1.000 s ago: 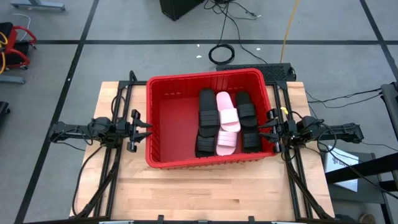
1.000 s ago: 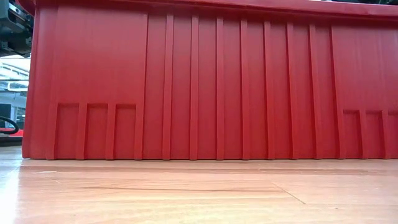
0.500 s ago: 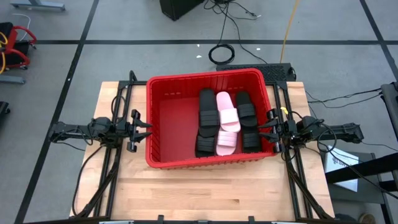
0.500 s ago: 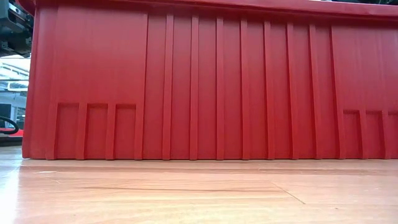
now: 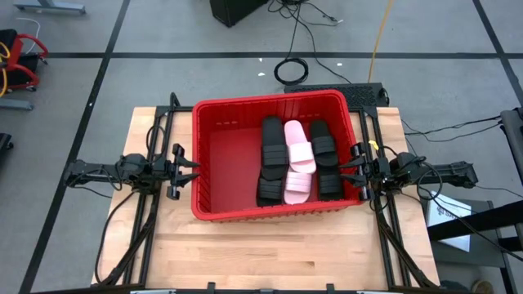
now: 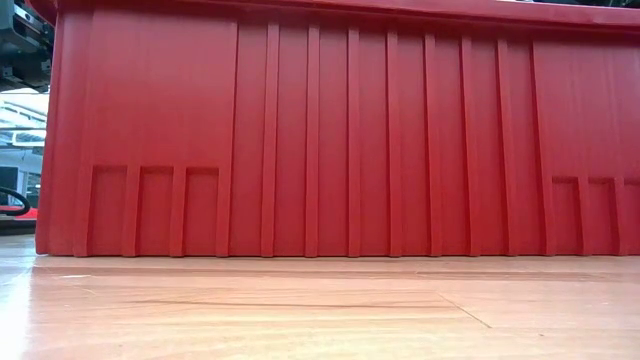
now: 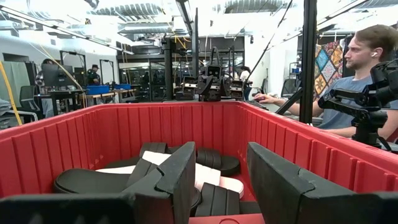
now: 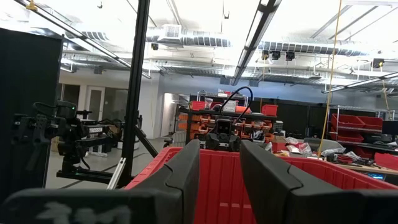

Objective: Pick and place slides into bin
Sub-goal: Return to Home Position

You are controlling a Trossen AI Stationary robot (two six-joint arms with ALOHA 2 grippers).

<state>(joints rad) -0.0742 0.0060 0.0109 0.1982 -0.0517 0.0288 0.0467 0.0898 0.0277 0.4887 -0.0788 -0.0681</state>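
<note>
The red bin (image 5: 225,163) stands on the middle of the wooden table (image 5: 270,253). Inside it, toward its right half, several slides lie on the bin's floor: black ones (image 5: 271,159) on the left, pale pink ones (image 5: 299,163) in the middle, black ones (image 5: 325,157) on the right. My left gripper (image 5: 186,170) waits just outside the bin's left wall, open and pointing at it. My right gripper (image 5: 353,171) reaches over the right wall, open as well. In the left wrist view a black slide (image 7: 93,180) and a pale one (image 7: 208,177) show beyond my left gripper (image 7: 221,180).
The bin's near wall (image 6: 330,140) fills the low view. Bare table lies in front of the bin (image 5: 278,253). Cables (image 5: 290,69) lie on the floor beyond the table. A person (image 7: 367,68) sits in the room past the bin's right side.
</note>
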